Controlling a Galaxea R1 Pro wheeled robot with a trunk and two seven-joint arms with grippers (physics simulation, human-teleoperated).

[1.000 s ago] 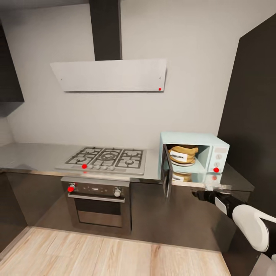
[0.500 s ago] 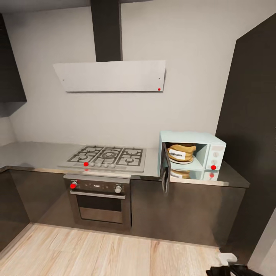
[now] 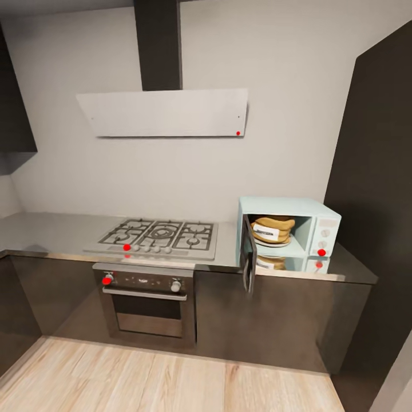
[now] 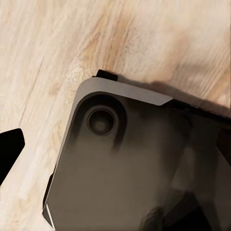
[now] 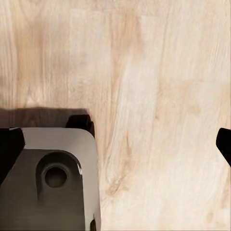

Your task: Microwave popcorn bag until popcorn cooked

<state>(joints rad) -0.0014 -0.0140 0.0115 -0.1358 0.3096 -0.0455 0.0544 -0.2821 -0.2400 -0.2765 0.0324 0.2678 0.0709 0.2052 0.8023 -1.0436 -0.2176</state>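
Popcorn bag (image 3: 273,230) is sitting inside the microwave (image 3: 289,234), tan and squat, its white label facing out through the open front. The microwave's dark glass door (image 3: 248,262) is hanging wide open, swung out over the front edge of the countertop (image 3: 51,232). The pale mint box is standing at the right end of the grey slab, with two white knobs and a red light (image 3: 321,252) showing on its control panel. A reflection of the bag and the microwave is showing in the glossy surface just below.

To the left of the microwave, the gas hob (image 3: 159,237) is lying set into the counter, and the built-in oven (image 3: 147,303) is sitting under it among the dark-brown cabinets. A flat grey hood (image 3: 165,112) is hanging on the pale wall above the hob. A tall dark cabinet (image 3: 372,189) is standing to the right of the microwave.

In the left wrist view, one black fingertip of the left gripper (image 4: 9,151) is pointing down over the wood plank floor (image 4: 48,57) and a corner of the robot's grey base (image 4: 120,168); I cannot tell how wide its jaws are standing. In the right wrist view, the right gripper (image 5: 118,144) is holding nothing, its dark fingertips (image 5: 9,147) spread wide apart over the floor and another base corner (image 5: 53,178).
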